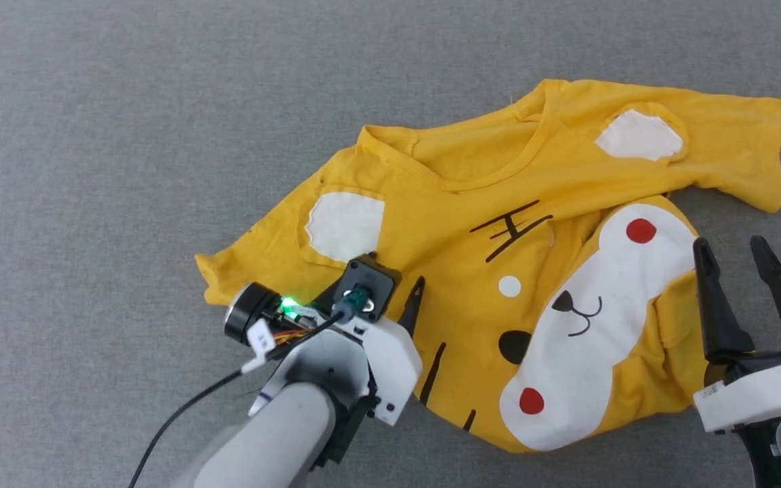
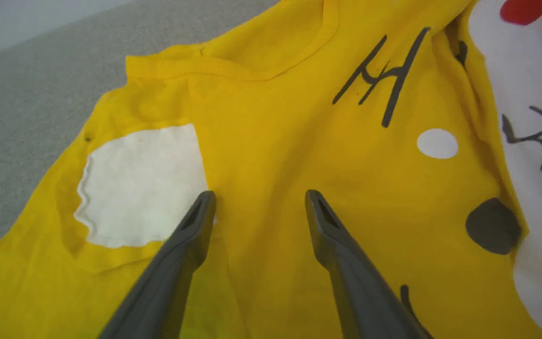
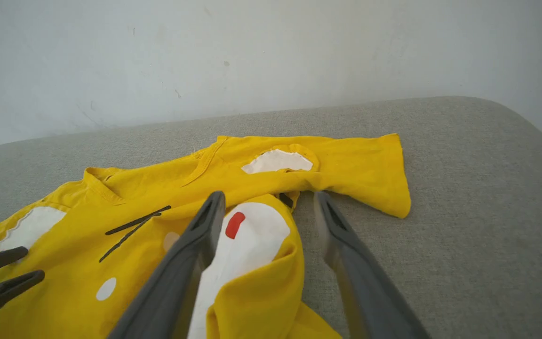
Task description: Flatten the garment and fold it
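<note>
The left pincer hangs wide and empty over the yellow tiger T-shirt, which lies rumpled on the grey surface, one side bunched beneath the wide, empty right pincer, so flattening looks unfinished and folding not yet begun.

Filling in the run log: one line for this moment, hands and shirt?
left hand: open, over tiger T-shirt | right hand: open, at its bunched edge | state: rumpled, not folded
</note>
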